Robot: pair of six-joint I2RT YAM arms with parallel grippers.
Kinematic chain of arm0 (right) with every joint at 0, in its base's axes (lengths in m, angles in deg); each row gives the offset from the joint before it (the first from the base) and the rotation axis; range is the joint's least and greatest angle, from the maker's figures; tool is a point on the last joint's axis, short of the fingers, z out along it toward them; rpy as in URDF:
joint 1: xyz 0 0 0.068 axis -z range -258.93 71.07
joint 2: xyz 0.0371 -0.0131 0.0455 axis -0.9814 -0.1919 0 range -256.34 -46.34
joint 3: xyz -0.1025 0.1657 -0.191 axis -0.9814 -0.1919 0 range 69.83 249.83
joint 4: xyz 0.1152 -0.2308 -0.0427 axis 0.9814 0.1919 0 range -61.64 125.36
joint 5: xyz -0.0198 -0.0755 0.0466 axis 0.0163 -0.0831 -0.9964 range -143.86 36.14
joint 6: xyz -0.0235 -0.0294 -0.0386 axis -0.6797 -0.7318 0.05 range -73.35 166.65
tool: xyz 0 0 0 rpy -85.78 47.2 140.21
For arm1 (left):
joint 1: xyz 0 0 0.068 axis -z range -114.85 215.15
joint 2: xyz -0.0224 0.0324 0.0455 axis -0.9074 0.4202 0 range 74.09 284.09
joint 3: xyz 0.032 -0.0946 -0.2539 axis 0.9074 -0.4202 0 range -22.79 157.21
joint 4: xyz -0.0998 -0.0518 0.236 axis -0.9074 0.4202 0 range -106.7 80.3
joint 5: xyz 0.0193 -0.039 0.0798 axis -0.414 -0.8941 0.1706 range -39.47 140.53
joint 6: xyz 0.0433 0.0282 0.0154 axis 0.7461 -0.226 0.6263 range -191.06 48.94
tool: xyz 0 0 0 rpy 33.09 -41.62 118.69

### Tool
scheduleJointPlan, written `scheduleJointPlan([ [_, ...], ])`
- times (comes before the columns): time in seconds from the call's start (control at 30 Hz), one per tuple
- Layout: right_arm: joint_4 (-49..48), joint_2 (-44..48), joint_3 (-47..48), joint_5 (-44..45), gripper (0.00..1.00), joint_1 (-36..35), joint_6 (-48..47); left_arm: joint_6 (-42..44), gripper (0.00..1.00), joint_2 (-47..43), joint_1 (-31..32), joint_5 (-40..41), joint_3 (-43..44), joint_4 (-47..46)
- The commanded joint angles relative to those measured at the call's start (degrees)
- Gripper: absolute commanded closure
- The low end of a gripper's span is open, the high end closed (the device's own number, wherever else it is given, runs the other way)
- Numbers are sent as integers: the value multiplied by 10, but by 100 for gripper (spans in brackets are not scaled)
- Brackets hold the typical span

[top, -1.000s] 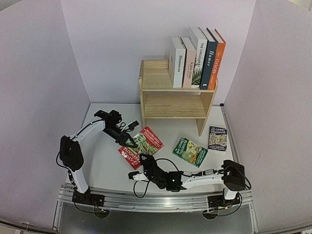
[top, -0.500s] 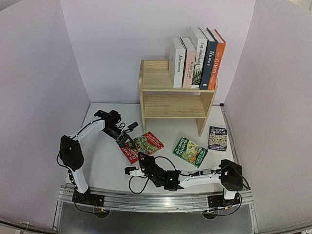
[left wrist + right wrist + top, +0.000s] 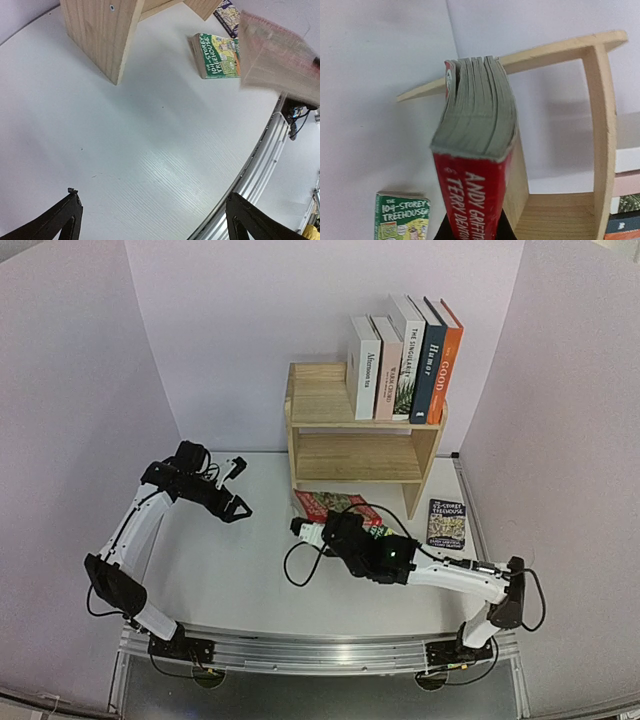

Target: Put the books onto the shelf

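My right gripper (image 3: 322, 527) is shut on the red paperback (image 3: 336, 505) and holds it off the table, just in front of the shelf (image 3: 360, 455). In the right wrist view the red paperback (image 3: 476, 165) shows its spine between the jaws of my right gripper (image 3: 472, 235), with the shelf (image 3: 600, 125) behind it. Five books (image 3: 405, 360) stand on the shelf's top. A green paperback (image 3: 217, 55) and a purple one (image 3: 446, 523) lie flat on the table. My left gripper (image 3: 242, 487) hangs open and empty to the left; its fingers (image 3: 62, 220) frame bare table.
Pale walls close in the table (image 3: 230, 560) on three sides. A metal rail (image 3: 320, 650) runs along the near edge. The shelf's left side panel (image 3: 102, 35) stands ahead of my left gripper. A black cable (image 3: 300, 565) loops beside the right arm.
My left gripper opened, let go of the red paperback and drew back up and left. My right gripper shut on that book and carried it towards the shelf.
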Motion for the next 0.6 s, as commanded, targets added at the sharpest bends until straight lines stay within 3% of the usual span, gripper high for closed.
scheduleJointPlan([
  [0.0, 35, 19, 85, 43, 100, 51, -50, -16, 0, -14, 1, 71, -32, -25],
  [0.3, 11, -78, 179, 44, 100, 153, -161, -17, 0, -23, 1, 77, -41, -28],
  [0.43, -50, -127, 170, 35, 100, 185, -229, -18, 0, -25, 1, 76, -45, -30],
  [0.57, -62, -159, 167, -9, 100, 205, -236, -18, 0, -28, 1, 75, -50, -30],
])
